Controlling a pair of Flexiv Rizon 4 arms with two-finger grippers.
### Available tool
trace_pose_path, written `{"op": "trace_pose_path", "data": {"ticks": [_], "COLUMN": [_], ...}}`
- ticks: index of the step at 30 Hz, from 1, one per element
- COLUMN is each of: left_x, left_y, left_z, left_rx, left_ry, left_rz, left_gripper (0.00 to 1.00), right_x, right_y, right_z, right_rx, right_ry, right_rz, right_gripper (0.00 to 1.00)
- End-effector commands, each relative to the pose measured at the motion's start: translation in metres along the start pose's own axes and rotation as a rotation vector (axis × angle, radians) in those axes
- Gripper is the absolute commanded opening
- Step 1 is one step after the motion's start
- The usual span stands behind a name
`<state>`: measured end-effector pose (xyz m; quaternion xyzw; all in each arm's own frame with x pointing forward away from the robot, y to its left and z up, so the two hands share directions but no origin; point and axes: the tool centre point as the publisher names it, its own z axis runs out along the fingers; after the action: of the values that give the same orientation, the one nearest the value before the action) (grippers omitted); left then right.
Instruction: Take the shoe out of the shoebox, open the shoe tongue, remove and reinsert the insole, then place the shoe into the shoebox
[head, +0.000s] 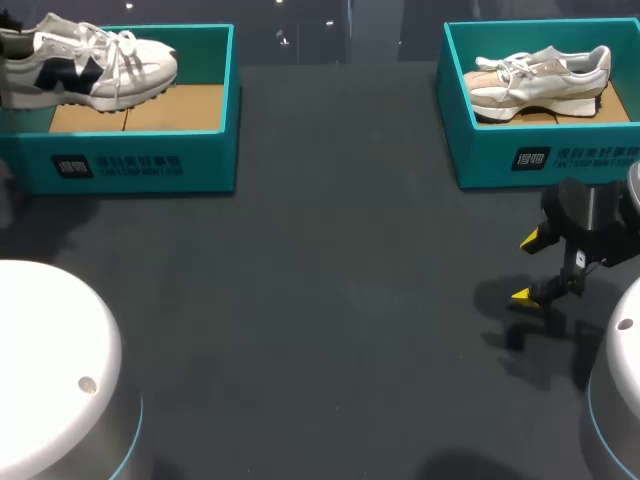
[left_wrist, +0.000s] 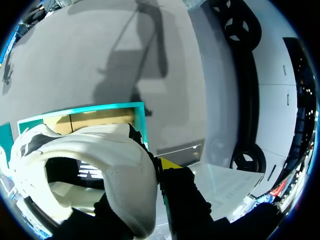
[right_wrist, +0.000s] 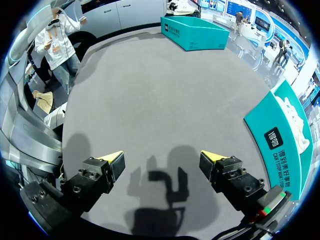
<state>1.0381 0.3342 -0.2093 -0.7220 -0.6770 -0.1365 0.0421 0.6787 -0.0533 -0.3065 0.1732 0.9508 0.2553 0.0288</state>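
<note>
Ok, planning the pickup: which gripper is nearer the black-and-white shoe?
Left. The left gripper holds the black-and-white shoe by its heel; the right gripper hangs over the table near the other shoebox.

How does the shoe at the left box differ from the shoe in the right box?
The left shoe is white with dark patches; the right shoe is white and beige. The left shoe's toe points right, the right shoe's left. Both are laced sneakers.
</note>
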Motion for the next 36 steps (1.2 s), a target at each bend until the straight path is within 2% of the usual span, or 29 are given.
{"op": "trace_pose_path", "data": {"ticks": [1, 11, 20, 27, 36], "left_x": [-0.003, -0.003, -0.027, -0.039, -0.045], "left_y": [0.007, 0.007, 0.026, 0.026, 0.015], "left_z": [0.007, 0.007, 0.041, 0.063, 0.075], "left_rx": [0.010, 0.010, 0.063, 0.095, 0.102], "left_ry": [-0.003, -0.003, 0.038, 0.061, 0.056], "left_rz": [-0.019, -0.019, 0.003, 0.030, 0.070], "left_gripper": [0.00, 0.00, 0.00, 0.00, 0.00], "right_x": [0.002, 0.002, 0.002, 0.002, 0.002], "right_y": [0.000, 0.000, 0.000, 0.000, 0.000], "right_z": [-0.001, -0.001, -0.001, -0.001, -0.001], "right_rx": [0.002, 0.002, 0.002, 0.002, 0.002], "right_ry": [-0.003, -0.003, -0.003, -0.003, -0.003], "right_rz": [0.001, 0.001, 0.001, 0.001, 0.001], "right_gripper": [1.00, 1.00, 1.00, 1.00, 1.00]}}
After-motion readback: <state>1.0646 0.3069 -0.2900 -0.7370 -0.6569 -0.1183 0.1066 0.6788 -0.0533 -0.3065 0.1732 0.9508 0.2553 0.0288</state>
